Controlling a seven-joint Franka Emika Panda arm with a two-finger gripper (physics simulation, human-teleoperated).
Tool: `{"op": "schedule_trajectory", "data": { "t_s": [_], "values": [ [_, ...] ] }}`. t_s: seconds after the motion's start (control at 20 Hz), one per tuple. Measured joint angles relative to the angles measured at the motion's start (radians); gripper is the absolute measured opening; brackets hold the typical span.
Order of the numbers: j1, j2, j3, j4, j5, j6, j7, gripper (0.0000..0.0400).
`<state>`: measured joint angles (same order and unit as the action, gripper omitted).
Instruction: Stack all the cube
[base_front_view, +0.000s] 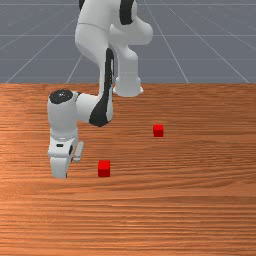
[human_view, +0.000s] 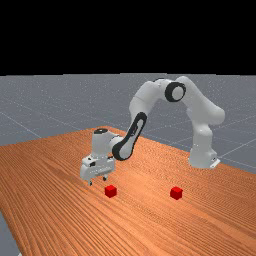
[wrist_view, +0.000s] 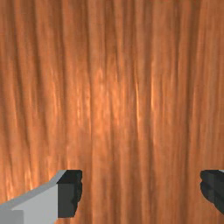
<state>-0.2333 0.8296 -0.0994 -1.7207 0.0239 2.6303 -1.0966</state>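
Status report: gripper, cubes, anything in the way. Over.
Gripper open, empty. Red cube near it, second red cube farther off, unstacked. No obstruction seen.

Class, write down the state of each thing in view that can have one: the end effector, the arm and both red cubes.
End effector: open, fingers apart, holding nothing.
Arm: bent, reaching out over the table.
Red cube nearer the end effector: resting on the table, not gripped, not stacked.
Red cube farther from it: resting on the table, not gripped, not stacked.
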Motion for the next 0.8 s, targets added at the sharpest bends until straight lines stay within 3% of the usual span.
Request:
{"op": "schedule_trajectory", "data": {
  "t_s": [0.1, 0.15, 0.2, 0.25, 0.45, 0.8],
  "values": [
    [0.003, 0.020, 0.001, 0.037, 0.000, 0.000, 0.008, 0.0400],
    [-0.028, -0.008, 0.033, -0.009, 0.027, 0.053, -0.012, 0.0398],
    [-0.014, -0.016, 0.034, -0.024, 0.029, 0.055, 0.003, 0.0398],
    [0.060, -0.025, -0.026, -0.050, 0.020, 0.071, 0.123, 0.0399],
    [0.187, -0.055, -0.049, -0.110, 0.016, 0.090, 0.255, 0.0400],
    [0.233, -0.057, -0.034, -0.113, -0.004, 0.094, 0.249, 0.0400]
  ]
}}
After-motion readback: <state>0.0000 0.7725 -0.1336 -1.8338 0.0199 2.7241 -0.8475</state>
